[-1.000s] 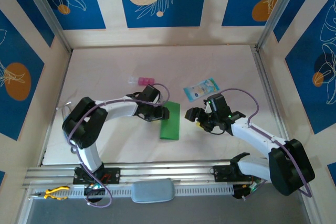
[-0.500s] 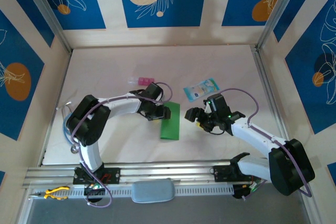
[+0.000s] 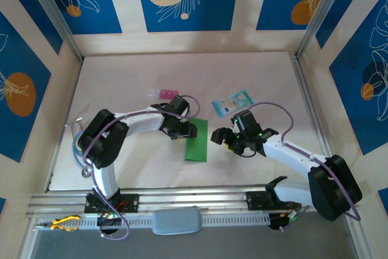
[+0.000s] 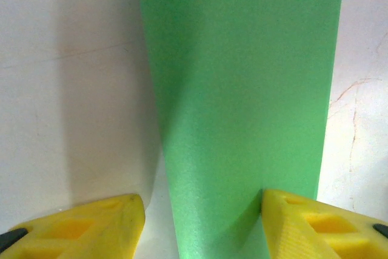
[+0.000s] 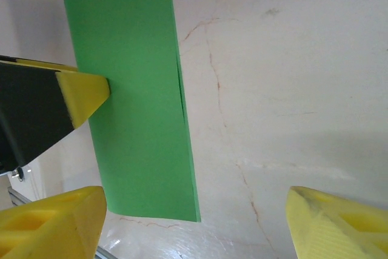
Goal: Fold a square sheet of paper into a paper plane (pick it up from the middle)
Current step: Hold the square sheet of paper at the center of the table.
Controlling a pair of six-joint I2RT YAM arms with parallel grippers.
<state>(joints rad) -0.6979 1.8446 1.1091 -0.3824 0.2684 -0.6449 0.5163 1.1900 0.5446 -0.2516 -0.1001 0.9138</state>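
Observation:
The square sheet of paper lies flat on the table, bright green and folded to a narrow upright strip, not of a paper plane's shape. My left gripper is low over the strip's far left part, open. In the left wrist view the green paper runs between the yellow fingertips, and the right one rests on it; the left gripper holds nothing. My right gripper hovers open just right of the strip. In the right wrist view the paper lies left of the right gripper.
A small pink block and a pale blue printed packet lie beyond the paper. The metal rail runs along the near edge, with yellow pliers below it. Patterned walls close in the table on three sides.
The left gripper is still over the paper's far left part. The right gripper has moved slightly left, closer to the strip.

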